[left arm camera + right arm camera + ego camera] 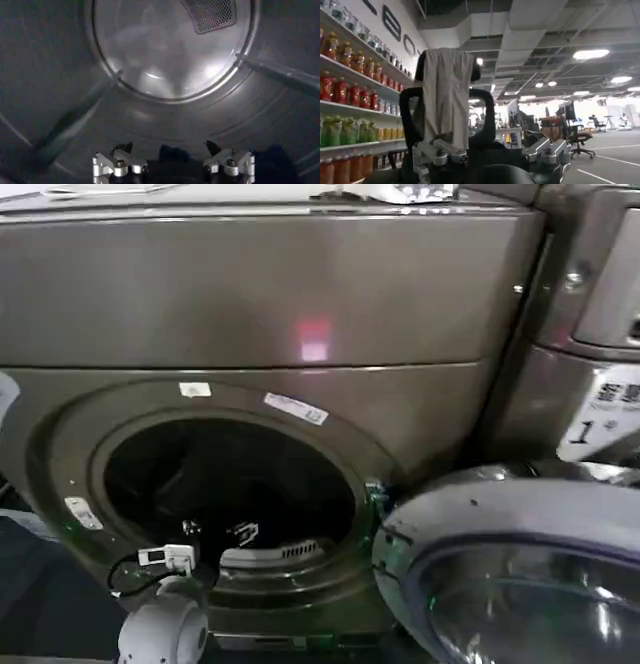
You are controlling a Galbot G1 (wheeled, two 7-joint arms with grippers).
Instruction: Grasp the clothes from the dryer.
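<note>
The dryer is a bronze-grey front loader, and its round mouth stands open. My left arm reaches in from the lower left, with the left gripper just inside the mouth. In the left wrist view the left gripper is open, its fingertips spread wide over the drum floor. A dark navy lump of the clothes lies low between them, and I cannot tell whether they touch it. More dark blue cloth lies off to one side. My right gripper is open and empty, facing the room.
The dryer's round glass door hangs open at the lower right, close to the mouth. A second machine with a white label stands to the right. Inside the drum are steel ribs and a perforated vent. A chair draped with beige cloth faces the right wrist.
</note>
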